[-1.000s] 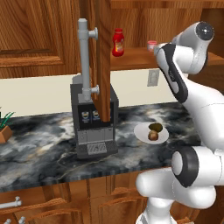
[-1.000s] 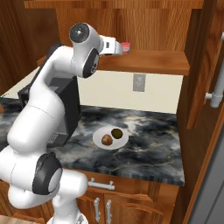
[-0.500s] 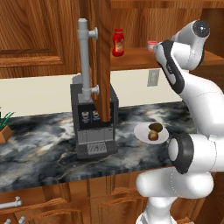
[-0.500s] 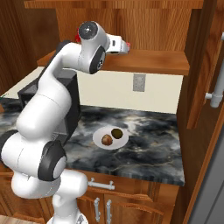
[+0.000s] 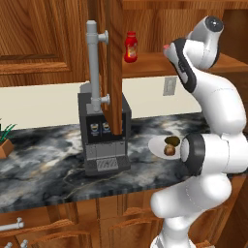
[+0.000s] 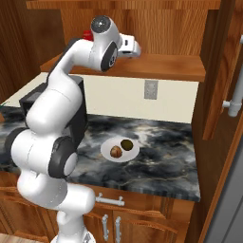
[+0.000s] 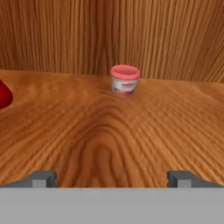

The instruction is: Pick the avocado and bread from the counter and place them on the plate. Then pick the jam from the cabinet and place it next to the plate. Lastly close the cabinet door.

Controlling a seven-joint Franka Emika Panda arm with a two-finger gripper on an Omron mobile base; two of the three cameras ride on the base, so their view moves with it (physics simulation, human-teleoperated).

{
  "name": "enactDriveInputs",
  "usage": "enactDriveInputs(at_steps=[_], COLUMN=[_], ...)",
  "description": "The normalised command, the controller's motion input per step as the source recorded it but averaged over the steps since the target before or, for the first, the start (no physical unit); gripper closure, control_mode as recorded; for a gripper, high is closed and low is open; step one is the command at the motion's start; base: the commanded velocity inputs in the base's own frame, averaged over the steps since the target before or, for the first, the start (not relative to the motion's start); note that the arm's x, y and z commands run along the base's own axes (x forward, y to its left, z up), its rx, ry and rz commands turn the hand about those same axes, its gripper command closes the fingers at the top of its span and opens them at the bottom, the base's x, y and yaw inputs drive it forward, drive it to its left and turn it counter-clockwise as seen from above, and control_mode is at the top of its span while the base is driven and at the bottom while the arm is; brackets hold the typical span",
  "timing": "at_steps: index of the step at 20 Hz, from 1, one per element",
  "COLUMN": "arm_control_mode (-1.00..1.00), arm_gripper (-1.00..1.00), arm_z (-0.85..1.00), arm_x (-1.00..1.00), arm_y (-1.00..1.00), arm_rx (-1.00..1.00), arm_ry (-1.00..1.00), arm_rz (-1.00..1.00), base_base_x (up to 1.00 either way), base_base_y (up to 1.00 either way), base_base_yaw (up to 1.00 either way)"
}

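On the counter (image 5: 48,164) the coffee machine (image 5: 104,140) stands toward the left end, the open cabinet door (image 5: 115,63) hanging in front of it. On the cabinet (image 6: 142,66) shelf a red bottle (image 5: 130,47) stands left of the jam (image 7: 124,80), which sits upright near the back wall. The gripper (image 7: 112,178) is spread wide, empty, short of the jam. The plate (image 6: 120,149) midway between the counter's front and back edges carries bread (image 6: 115,152) and avocado (image 6: 126,144) side by side.
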Motion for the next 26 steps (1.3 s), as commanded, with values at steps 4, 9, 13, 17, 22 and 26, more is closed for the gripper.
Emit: enactDriveInputs(at_steps=[4,9,13,17,22,26], arm_control_mode=[-1.0,-1.0,-1.0,-1.0,-1.0,-1.0], arm_gripper=[-1.0,-1.0,-1.0,-1.0,-1.0,-1.0], arm_z=[-0.03,-0.14,-0.11,-0.06,-0.08,-0.1], arm_x=[0.32,0.29,0.31,0.32,0.38,0.37], arm_y=[-0.07,-0.12,-0.07,-0.03,0.0,-0.01], arm_rx=[0.0,0.0,0.0,0.0,0.0,0.0], arm_ry=[0.02,0.0,0.0,0.0,0.0,0.0], arm_rz=[0.0,0.0,0.0,0.0,0.0,0.0], base_base_x=[0.0,0.0,0.0,0.0,0.0,0.0], base_base_y=[0.0,0.0,0.0,0.0,0.0,0.0], base_base_yaw=[0.0,0.0,0.0,0.0,0.0,0.0])
